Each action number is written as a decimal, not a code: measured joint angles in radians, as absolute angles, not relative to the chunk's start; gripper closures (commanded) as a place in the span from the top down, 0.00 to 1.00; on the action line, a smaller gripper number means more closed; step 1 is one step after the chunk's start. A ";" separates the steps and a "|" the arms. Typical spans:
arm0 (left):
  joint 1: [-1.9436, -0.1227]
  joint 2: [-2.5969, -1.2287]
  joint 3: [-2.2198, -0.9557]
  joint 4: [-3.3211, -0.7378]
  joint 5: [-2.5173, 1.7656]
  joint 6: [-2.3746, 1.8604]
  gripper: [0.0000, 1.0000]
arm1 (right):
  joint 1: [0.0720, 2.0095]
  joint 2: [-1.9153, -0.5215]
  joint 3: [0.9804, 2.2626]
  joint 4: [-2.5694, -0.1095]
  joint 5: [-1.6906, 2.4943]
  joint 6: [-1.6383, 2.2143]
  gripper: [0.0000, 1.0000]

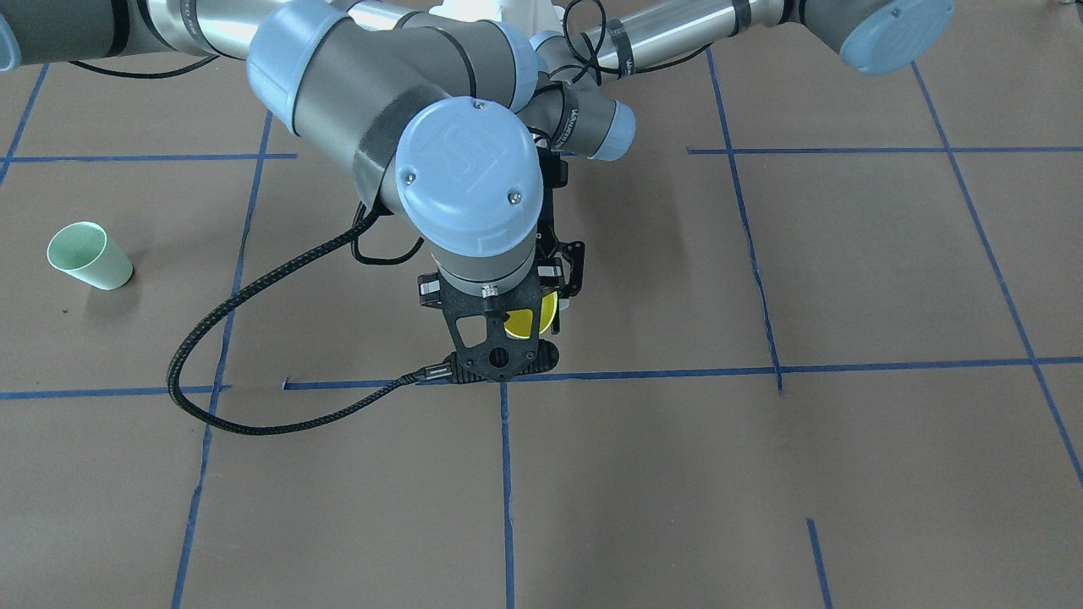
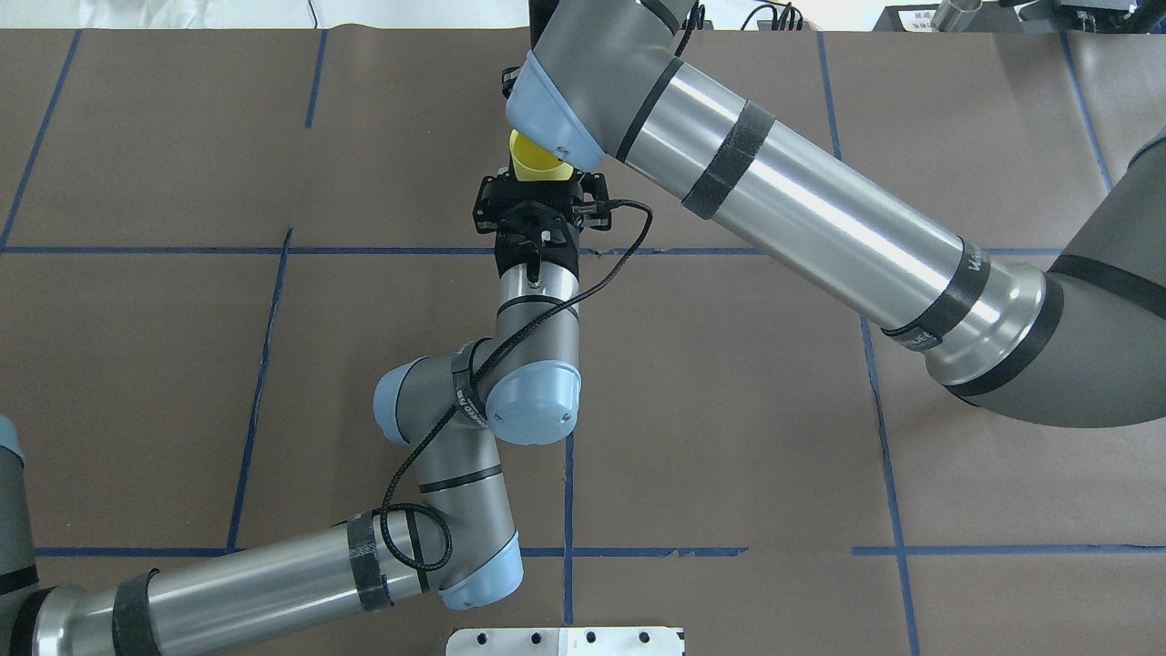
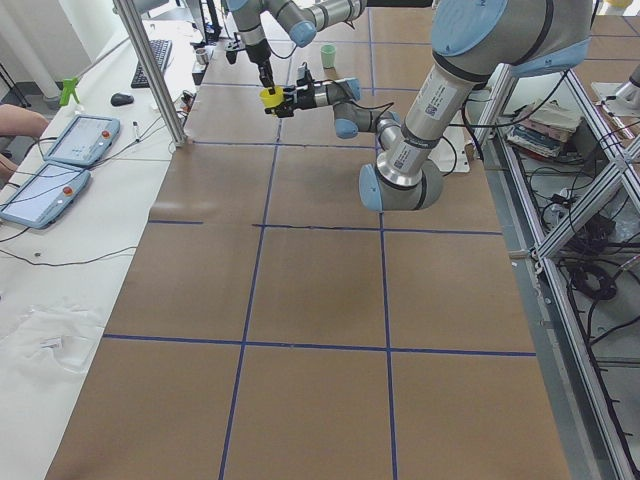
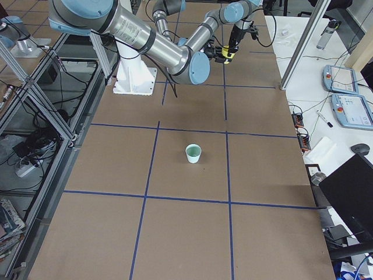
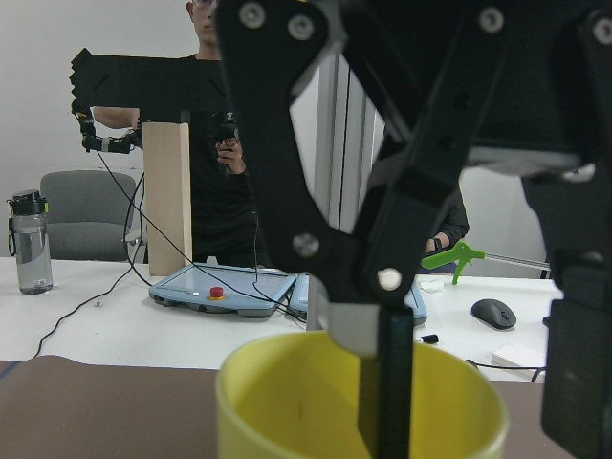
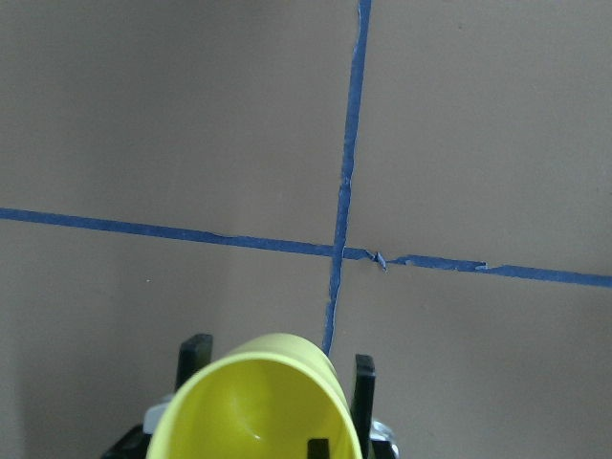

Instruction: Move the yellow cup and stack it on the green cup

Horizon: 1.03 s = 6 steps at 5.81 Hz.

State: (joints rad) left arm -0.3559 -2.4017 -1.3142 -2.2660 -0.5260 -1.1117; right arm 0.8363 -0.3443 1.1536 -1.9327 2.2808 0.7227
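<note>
The yellow cup hangs upright in the air over the table's middle, and also shows in the front view. My left gripper reaches in level and is shut on the cup's body; its fingers flank the cup in the right wrist view. My right gripper comes down from above with one finger at the cup's mouth and the other outside the rim, jaws apart. The green cup stands alone on the table on my right side, far from both grippers, and also shows in the exterior right view.
Brown paper with blue tape lines covers the table. A white bench with teach pendants and a metal post runs along the far side. An operator stands behind it. A white base plate sits at my near edge.
</note>
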 measured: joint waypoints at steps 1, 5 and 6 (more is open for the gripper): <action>-0.356 -2.401 -1.315 -2.266 -0.527 -1.107 0.99 | 0.838 -0.345 1.153 -1.925 2.282 0.728 0.00; -0.356 -2.393 -1.317 -2.267 -0.528 -1.088 1.00 | 0.868 -0.341 1.158 -1.921 2.292 0.735 0.00; -0.356 -2.391 -1.316 -2.267 -0.529 -1.084 1.00 | 0.893 -0.330 1.162 -1.919 2.311 0.735 0.00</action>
State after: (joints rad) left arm -0.3559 -2.3910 -1.3163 -2.2671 -0.5294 -1.0839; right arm 0.8931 -0.3300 1.1623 -1.9187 2.3105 0.7353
